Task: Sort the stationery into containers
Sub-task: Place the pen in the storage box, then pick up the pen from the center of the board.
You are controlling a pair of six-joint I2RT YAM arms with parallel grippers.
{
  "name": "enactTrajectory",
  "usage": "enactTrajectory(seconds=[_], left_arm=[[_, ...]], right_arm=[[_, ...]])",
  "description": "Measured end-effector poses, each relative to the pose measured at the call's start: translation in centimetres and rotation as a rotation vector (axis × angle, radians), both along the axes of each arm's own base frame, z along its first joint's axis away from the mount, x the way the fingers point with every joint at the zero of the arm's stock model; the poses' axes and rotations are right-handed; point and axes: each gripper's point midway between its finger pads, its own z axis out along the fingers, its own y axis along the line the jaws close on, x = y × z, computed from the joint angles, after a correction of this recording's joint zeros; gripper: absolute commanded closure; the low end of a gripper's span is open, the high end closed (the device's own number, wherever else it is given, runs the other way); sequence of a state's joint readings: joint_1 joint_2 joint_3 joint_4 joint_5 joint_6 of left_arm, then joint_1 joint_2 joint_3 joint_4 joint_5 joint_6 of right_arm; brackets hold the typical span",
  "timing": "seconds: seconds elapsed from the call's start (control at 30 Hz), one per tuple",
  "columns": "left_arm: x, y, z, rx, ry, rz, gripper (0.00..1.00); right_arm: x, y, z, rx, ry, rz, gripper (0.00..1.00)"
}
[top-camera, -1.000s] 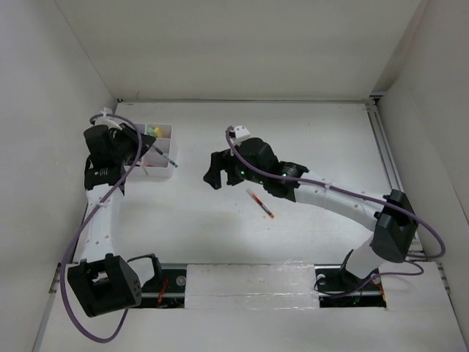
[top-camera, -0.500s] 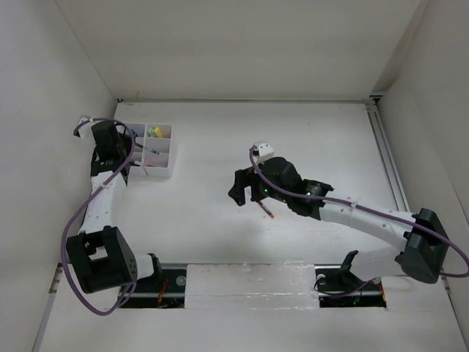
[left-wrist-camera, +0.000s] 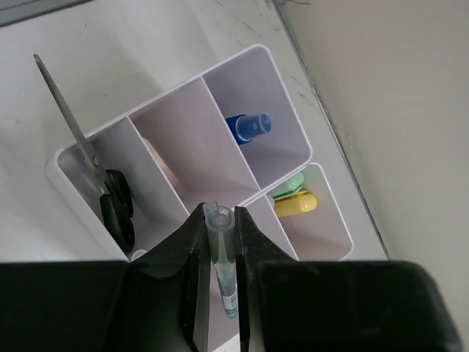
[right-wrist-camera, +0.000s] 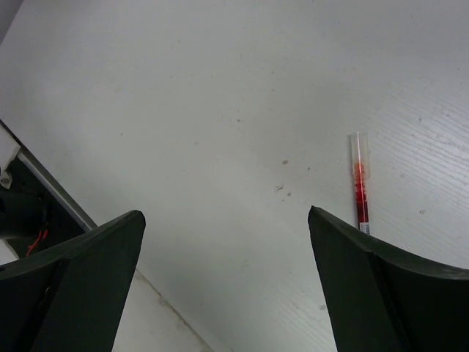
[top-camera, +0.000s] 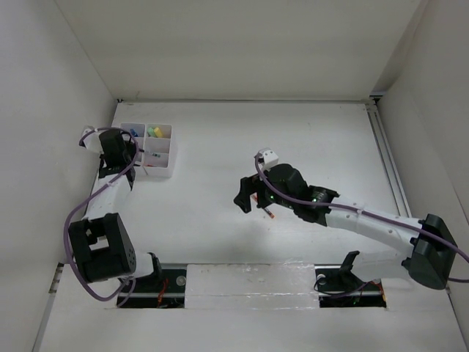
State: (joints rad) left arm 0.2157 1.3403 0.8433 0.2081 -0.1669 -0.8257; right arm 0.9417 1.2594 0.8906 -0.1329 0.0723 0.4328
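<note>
pinching a clear-capped pen lengthwise in the left gripper, above the organizer box at 10 o'clock on the table, likely lined up for a drop. already binned: scissors, blue-capped bottle, green and yellow highlighters. spread wide on the right gripper, low over the table, probably to straddle the red pen lying flat at 3 o'clock, off-centre by the right finger.
</note>
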Motion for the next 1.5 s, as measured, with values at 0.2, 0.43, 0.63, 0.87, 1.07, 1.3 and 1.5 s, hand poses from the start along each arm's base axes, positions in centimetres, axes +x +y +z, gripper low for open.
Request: enactTrajectory(seconds=[0.2, 0.43, 0.63, 0.87, 1.07, 1.3, 1.5], left_arm=[[0.5, 0.1, -1.9, -0.020, 0.035, 0.009, 1.00], [0.4, 0.1, -2.6, -0.028, 0.047, 0.012, 1.00], [0.6, -0.1, -4.1, -0.044, 0.080, 0.005, 1.00], [0.7, -0.5, -4.2, -0.057, 0.080, -0.014, 0.73], [0.8, -1.1, -4.2, -0.069, 0.077, -0.048, 0.48], [0.5, -2.2, -0.7, -0.068, -0.006, -0.102, 0.18], [0.3, -3.0, 8.8, 0.005, -0.176, -0.171, 0.00]], right_arm=[[-0.3, -0.5, -0.9, -0.013, 0.008, -0.002, 0.01], [-0.7, -1.1, -0.7, -0.006, 0.002, -0.003, 0.01], [-0.6, -1.3, -0.2, 0.002, -0.011, -0.014, 0.01], [-0.1, -1.7, -0.4, -0.010, -0.019, -0.030, 0.01], [0.9, -2.1, -2.3, -0.061, 0.008, -0.052, 0.01], [1.0, -2.7, -6.4, -0.184, 0.074, -0.046, 0.01], [1.6, -3.9, -9.6, -0.311, 0.134, -0.076, 0.01]])
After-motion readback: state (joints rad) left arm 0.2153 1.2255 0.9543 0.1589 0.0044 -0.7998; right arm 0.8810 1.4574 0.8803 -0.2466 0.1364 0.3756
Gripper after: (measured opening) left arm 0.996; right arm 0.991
